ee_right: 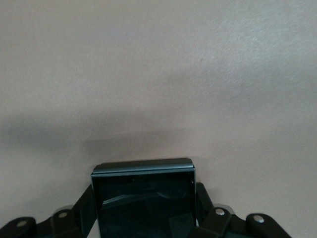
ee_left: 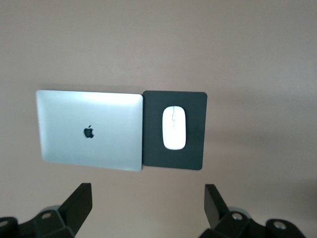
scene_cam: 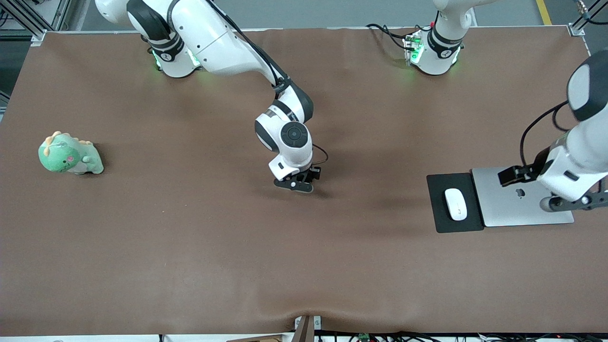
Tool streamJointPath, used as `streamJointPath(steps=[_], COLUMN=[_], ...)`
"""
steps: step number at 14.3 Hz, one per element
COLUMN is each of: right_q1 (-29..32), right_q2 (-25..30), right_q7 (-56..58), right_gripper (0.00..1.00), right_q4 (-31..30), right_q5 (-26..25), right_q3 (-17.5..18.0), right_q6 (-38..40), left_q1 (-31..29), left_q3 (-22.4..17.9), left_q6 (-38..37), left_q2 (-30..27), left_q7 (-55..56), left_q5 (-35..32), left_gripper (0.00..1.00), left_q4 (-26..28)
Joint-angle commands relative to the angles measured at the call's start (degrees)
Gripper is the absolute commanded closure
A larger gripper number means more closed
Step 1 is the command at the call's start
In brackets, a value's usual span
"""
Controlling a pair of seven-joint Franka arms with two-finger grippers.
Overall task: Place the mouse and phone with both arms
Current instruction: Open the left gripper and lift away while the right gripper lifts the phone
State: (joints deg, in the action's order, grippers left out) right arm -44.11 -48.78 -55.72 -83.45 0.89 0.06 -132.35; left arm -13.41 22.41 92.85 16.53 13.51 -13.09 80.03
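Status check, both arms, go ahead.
Right gripper shut on phone, low over mid-table. Left gripper open above laptop. Mouse on mouse pad. Nothing under phone.

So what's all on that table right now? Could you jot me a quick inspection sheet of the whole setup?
Surface: brown cloth-covered table, slightly rippled at the edge nearest the front camera.
Job's things: white mouse lies on the black mouse pad; black phone sits between the right gripper's fingers.
Clutter: closed silver laptop touching the pad; green dinosaur toy toward the right arm's end.
Grippers: right gripper shut on the phone, low over mid-table; left gripper open, over the laptop.
Cables: black cables at the left arm's base.
Surroundings: grey floor, metal frame posts at the corners.
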Motion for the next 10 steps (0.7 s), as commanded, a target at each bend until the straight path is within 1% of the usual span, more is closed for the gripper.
streamJointPath(steps=[1, 3, 7, 8, 10], right_q1=[1.5, 4.2, 10.4, 12.1, 16.0], right_q2=[4.6, 8.9, 16.6, 18.5, 23.2], right_q7=[-1.0, -0.3, 5.6, 6.7, 12.6], right_gripper=[1.00, 1.00, 1.00, 1.00, 1.00], right_q4=[-0.4, -0.4, -0.7, -1.9, -6.6], right_q5=[-0.7, -0.5, -0.1, -0.1, -0.1], right_q3=[-0.3, -0.2, -0.1, -0.1, -0.1], right_q6=[5.5, 10.0, 18.4, 19.0, 19.0], left_q1=[-0.5, -0.5, -0.6, -0.6, -0.3], left_q3=[0.4, 0.3, 0.2, 0.2, -0.3], left_q6=[-3.6, -5.7, -8.3, -8.5, -8.5], left_q2=[-5.5, -8.6, -12.7, -12.9, -13.7], left_q7=[-0.5, -1.3, -1.7, -1.7, -1.7], left_q5=[1.1, 1.2, 3.1, 3.2, 5.0], left_gripper=[0.00, 0.00, 0.00, 0.00, 0.00], left_q4=[0.1, 0.2, 0.3, 0.3, 0.5])
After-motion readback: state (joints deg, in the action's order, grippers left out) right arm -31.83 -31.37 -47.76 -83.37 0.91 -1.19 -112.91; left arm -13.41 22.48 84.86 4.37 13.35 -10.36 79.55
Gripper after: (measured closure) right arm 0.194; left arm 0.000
